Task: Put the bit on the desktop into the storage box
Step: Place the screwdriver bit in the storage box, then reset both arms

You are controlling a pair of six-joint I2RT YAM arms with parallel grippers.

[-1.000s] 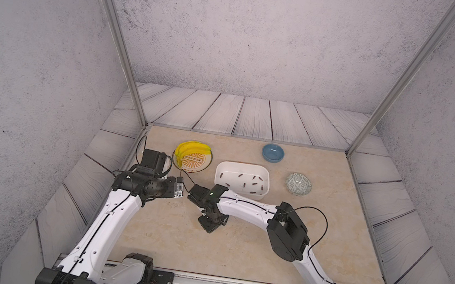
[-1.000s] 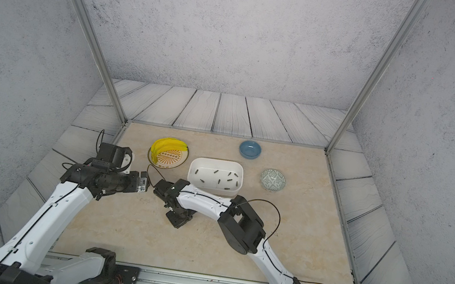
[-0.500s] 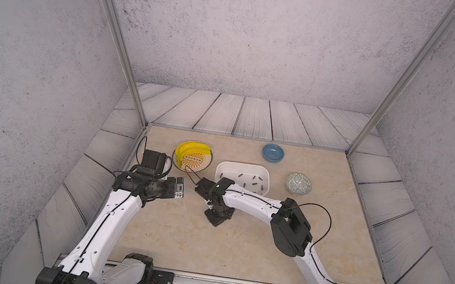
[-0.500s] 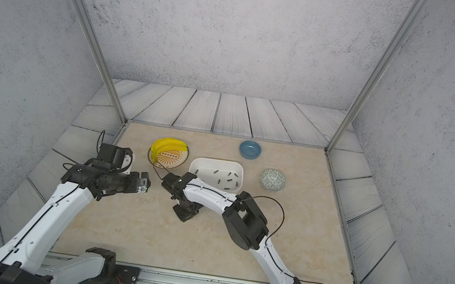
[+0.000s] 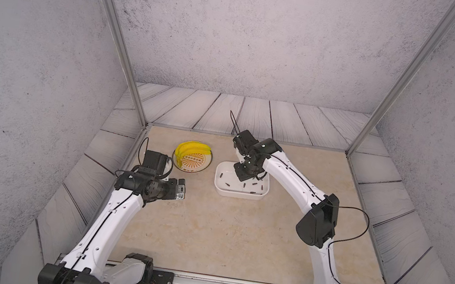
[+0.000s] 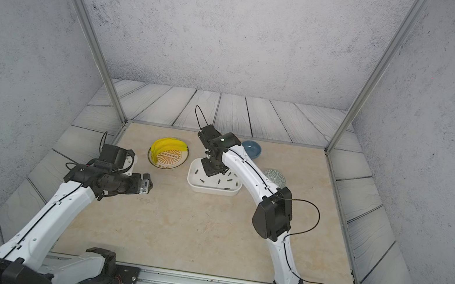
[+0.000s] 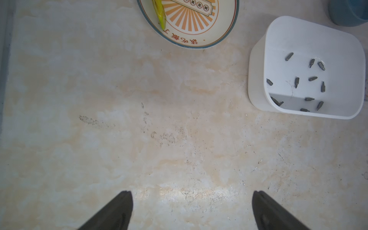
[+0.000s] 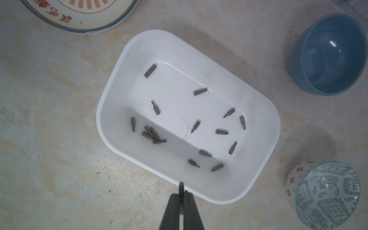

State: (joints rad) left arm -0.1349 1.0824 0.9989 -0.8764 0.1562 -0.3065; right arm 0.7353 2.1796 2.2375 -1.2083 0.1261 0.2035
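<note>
We are stretching our right arm (image 5: 291,176) forward from the rail, elbow raised, forearm sloping toward the box (image 5: 239,195), wrist bent so the right gripper (image 8: 181,196) is pointing straight down above one edge of the box. Its jaws are pressing together on a thin dark sliver that we are taking to be the bit (image 8: 181,186), though the wrist view is showing only its tip poking past the fingertips. Loose bits (image 8: 222,131) are lying scattered on the box floor. We are holding our left arm (image 5: 115,217) up from its base, forearm level above the desktop (image 5: 221,233) near the plate (image 5: 195,163), with the left gripper (image 7: 191,194) facing down, jaws spread wide over bare desktop.
</note>
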